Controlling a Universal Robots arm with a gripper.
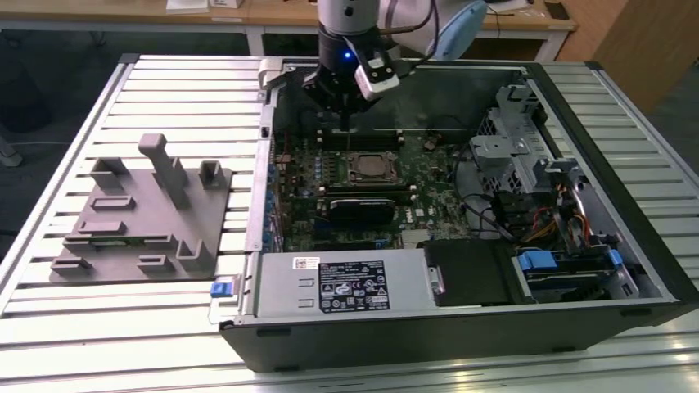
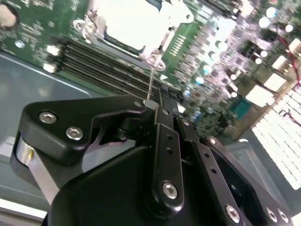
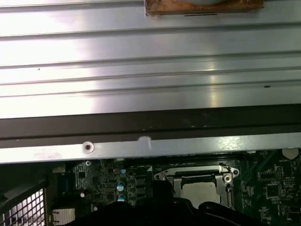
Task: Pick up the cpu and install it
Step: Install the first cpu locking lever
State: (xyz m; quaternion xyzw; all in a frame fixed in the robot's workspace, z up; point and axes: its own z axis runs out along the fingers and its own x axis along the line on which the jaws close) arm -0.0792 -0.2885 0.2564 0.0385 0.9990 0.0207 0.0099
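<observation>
The cpu shows as a pale silvery square lying inside the metal-framed socket on the green motherboard. It appears in both wrist views. My gripper hangs inside the open computer case, just behind the socket and over the memory slots. Its black fingers are drawn together with nothing bulky between them. A thin metal socket lever runs from the socket's corner up to the fingertips. I cannot tell whether they pinch it.
The case lies open on a slatted metal table. A grey plastic holder with several blocks stands at the exterior view's left. The power supply and the drive cage crowd the case's near side and the exterior view's right.
</observation>
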